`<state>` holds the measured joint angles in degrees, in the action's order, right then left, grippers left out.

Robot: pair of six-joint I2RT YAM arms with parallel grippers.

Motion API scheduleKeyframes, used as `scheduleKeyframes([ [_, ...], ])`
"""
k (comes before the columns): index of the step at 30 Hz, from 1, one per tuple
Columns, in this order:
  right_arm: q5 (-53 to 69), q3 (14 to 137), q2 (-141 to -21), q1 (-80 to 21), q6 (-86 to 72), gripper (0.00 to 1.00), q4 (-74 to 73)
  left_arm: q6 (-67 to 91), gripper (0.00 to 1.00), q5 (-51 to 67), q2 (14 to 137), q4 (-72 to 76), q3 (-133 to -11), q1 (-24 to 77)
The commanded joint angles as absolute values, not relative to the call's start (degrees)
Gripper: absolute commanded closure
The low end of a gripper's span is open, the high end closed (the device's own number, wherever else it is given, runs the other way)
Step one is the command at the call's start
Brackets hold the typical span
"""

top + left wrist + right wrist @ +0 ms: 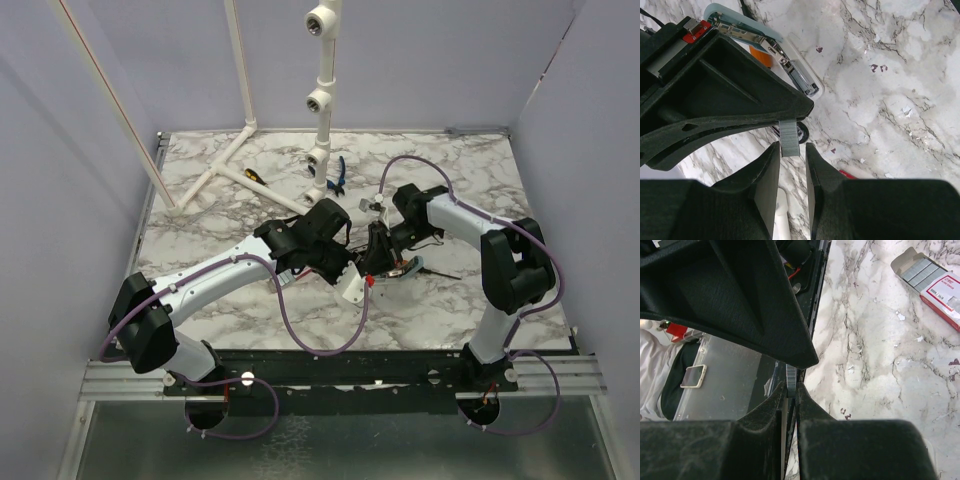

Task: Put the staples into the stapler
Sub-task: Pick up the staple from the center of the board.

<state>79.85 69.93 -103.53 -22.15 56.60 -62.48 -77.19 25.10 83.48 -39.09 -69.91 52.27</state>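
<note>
A short silvery staple strip (789,137) hangs between the two grippers above the table's middle. My right gripper (791,385) is shut on the strip's broad faces, seen edge-on (791,376). My left gripper (792,150) stands around the strip's lower end, jaws slightly apart with a small gap on one side. The two meet in the top view, left gripper (352,272), right gripper (377,252). The stapler's metal channel (796,75) lies open beside its pale teal bar (747,21); its body is teal and white. The staple box (930,277) lies open with several strips inside.
White pipe frame (215,178) and an upright pipe (322,110) stand at the back. A yellow-handled screwdriver (255,175) and blue pliers (337,176) lie near them. An orange piece (762,56) sits by the teal bar. The table's near edge rail (330,365) runs below.
</note>
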Motion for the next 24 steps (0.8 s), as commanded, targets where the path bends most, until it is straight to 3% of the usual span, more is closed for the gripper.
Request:
scheduleKeyframes([
  [1,81.57,71.45,-104.74,-22.06,57.88,0.9,-63.72,-77.78,0.72,24.46,83.98,-39.65,-71.28,52.86],
  [24,81.56,71.72,-105.02,-22.06,59.03,0.87,-64.76,-77.69,0.81,23.8,84.47,-39.64,-71.72,53.26],
])
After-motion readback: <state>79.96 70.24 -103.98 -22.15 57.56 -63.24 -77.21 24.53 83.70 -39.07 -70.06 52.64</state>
